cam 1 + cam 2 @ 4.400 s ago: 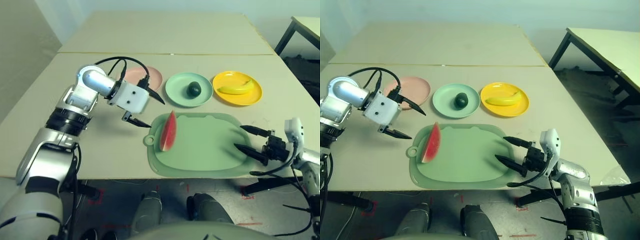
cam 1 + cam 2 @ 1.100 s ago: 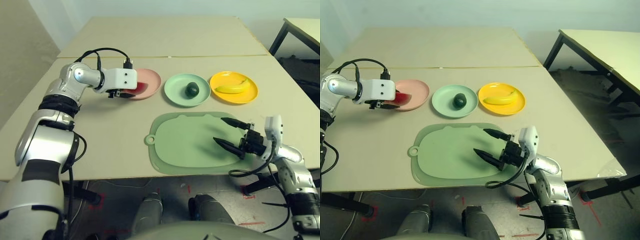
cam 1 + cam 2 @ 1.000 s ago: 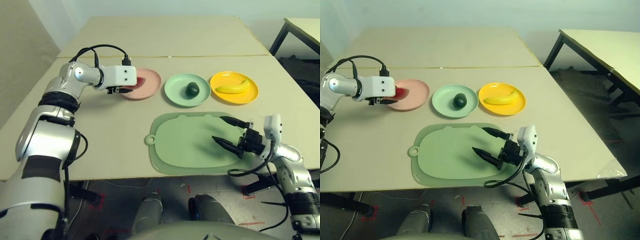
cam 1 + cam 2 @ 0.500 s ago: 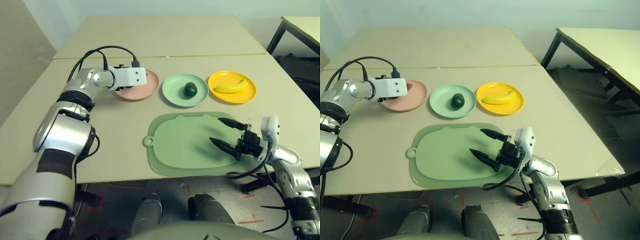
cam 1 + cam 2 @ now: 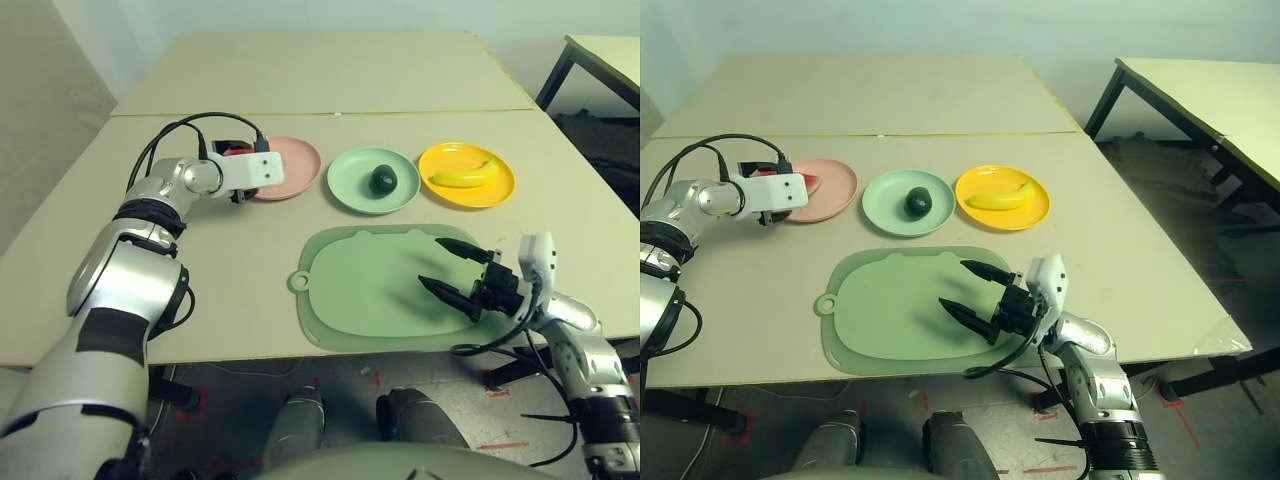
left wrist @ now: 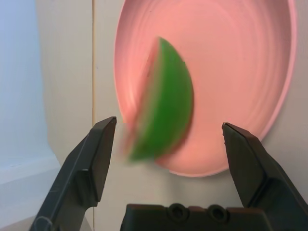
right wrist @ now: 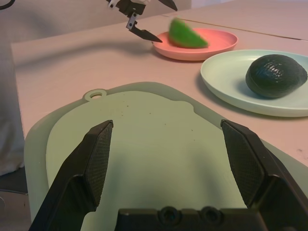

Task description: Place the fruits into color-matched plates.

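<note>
Tabletop (image 5: 330,70) of pale beige, seen from above the robot's silver forearms. Nearest, the right claw (image 5: 456,272) hangs over the right part of a large pale green rounded-rectangle cutting mat (image 5: 370,290), its two black fingers spread wide and holding nothing. Beyond the mat, three round shallow plastic plates sit in a row. On the right, the bright yellow plate (image 5: 466,175) carries a curved yellow toy banana (image 5: 462,174). In the middle, the mint green plate (image 5: 374,180) carries a dark green egg-shaped toy avocado (image 5: 382,180). On the left, the salmon pink plate (image 5: 285,168) holds a red toy watermelon wedge with green rind (image 6: 161,101), which lies at the plate's left edge with its green rind facing the left claw (image 6: 171,132). That claw sits at the pink plate's left rim, its fingers spread wide on either side of the wedge and apart from it. A black cable loops over the left wrist.
</note>
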You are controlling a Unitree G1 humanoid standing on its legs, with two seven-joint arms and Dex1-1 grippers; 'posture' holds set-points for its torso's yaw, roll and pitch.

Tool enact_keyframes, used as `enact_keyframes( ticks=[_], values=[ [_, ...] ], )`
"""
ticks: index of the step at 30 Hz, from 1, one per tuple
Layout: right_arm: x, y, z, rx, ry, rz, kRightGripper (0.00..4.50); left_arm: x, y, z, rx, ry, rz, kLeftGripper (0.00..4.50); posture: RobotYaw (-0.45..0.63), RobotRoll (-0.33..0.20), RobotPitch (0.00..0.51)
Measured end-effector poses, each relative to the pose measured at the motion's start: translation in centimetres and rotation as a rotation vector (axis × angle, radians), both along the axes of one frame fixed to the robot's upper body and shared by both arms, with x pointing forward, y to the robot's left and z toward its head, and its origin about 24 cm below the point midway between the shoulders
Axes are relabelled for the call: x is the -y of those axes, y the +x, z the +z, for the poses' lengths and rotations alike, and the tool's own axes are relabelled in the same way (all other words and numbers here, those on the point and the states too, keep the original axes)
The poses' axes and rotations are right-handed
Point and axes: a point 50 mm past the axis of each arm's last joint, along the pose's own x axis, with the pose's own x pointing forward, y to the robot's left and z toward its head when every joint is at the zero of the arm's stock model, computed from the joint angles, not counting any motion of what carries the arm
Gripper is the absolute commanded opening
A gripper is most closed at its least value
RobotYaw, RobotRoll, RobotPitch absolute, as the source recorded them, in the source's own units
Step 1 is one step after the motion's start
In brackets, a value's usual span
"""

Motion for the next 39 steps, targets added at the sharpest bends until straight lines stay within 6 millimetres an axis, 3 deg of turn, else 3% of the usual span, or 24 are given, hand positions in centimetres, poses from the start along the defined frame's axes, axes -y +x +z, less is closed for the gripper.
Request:
enact_keyframes(
  ticks=[8,14,18,22,25,29,35,39],
  values=[
    [-0.1,0.2,0.1,-0.003,0.0,0.006,4.5,-0.1,-0.1,0.6,0.02,-0.062,-0.018,4.48,-0.02,0.0,0.08],
    [1.3,-0.3,-0.5,-0.013,0.0,-0.094,4.5,-1.3,-1.3,0.0,0.019,-0.411,0.005,4.48,-0.01,0.0,0.092],
    [3.6,-0.5,-1.1,0.016,0.003,-0.284,4.5,-3.9,-3.7,-2.0,0.058,-0.779,0.111,4.48,0.02,0.0,0.099],
    [6.8,-0.9,-1.9,0.058,0.024,-0.562,4.5,-6.4,-8.7,-5.8,0.123,-1.081,0.297,4.48,0.06,0.0,0.11],
    [8.6,-1.5,-2.3,0.074,0.047,-0.72,4.5,-6.4,-12.2,-7.5,0.177,-1.218,0.417,4.48,0.07,0.0,0.12],
    [10.0,-2.9,-3.1,0.074,0.035,-0.797,4.5,-5.7,-15.7,-8.4,0.234,-1.329,0.526,4.48,0.09,0.0,0.128],
    [10.6,-4.6,-3.9,0.042,0.049,-0.805,4.5,-4.1,-17.1,-8.8,0.206,-1.362,0.569,4.48,0.1,0.0,0.127],
    [10.6,-4.6,-2.8,0.06,0.122,-0.822,4.5,-4.0,-17.1,-8.7,0.197,-1.368,0.582,4.48,0.09,0.0,0.127]
  ],
)
